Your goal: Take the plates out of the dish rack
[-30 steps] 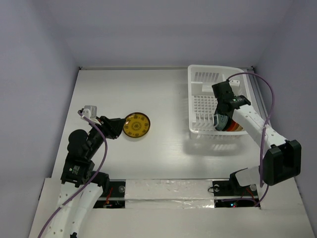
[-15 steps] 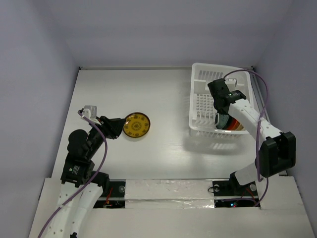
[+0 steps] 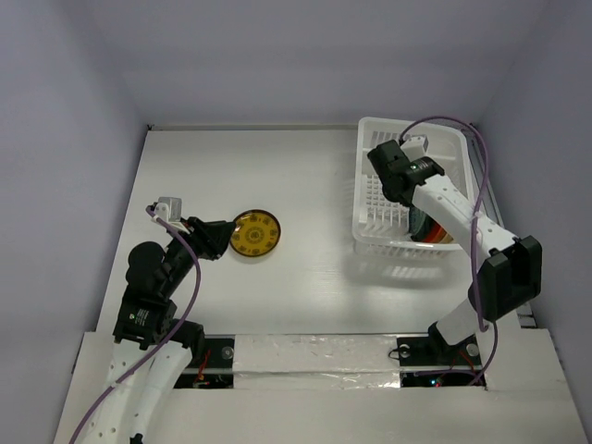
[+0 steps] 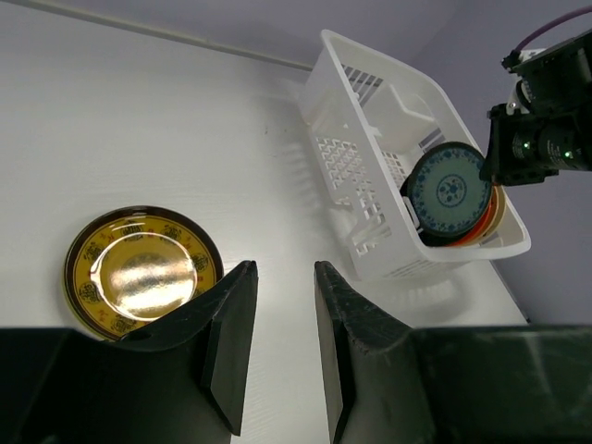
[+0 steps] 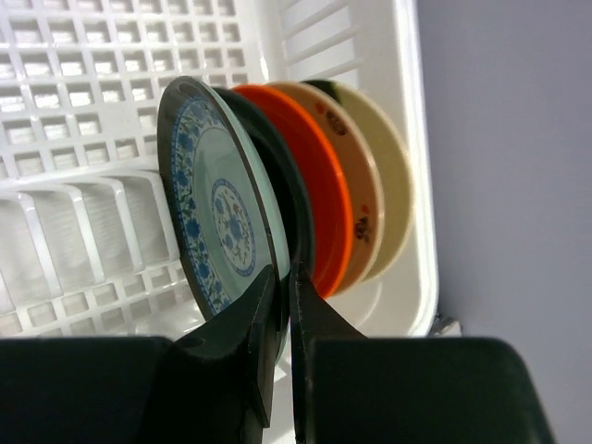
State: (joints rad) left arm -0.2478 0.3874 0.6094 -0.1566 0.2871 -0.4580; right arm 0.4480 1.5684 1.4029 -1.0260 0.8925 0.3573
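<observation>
Plates (image 5: pixel 319 203) stand on edge, packed face to face, at the near end of the dish rack (image 5: pixel 418 139), which sits toward the far right corner of the bench. First in the row, and facing the bench's left edge, is the blue-patterned plate (image 5: pixel 227 222). A dark plate (image 5: pixel 282 176) presses close behind it, then an orange plate (image 5: pixel 324 222) and paler ones.

The right gripper (image 5: pixel 280 277) reaches down onto the blue-patterned plate from above. Its fingers are drawn to a narrow slit astride the upper rim, and they appear to pinch it. The plate's flat plane runs in line with the fingers, so I judge the coming lift must go straight up along that plane. Otherwise the dark plate, just beside the far finger, may be dragged along.

The left gripper (image 4: pixel 284 273) is well apart, near the left edge of the bench. It is spread and empty, just beside a yellow plate (image 4: pixel 143 270) lying flat on the bench
</observation>
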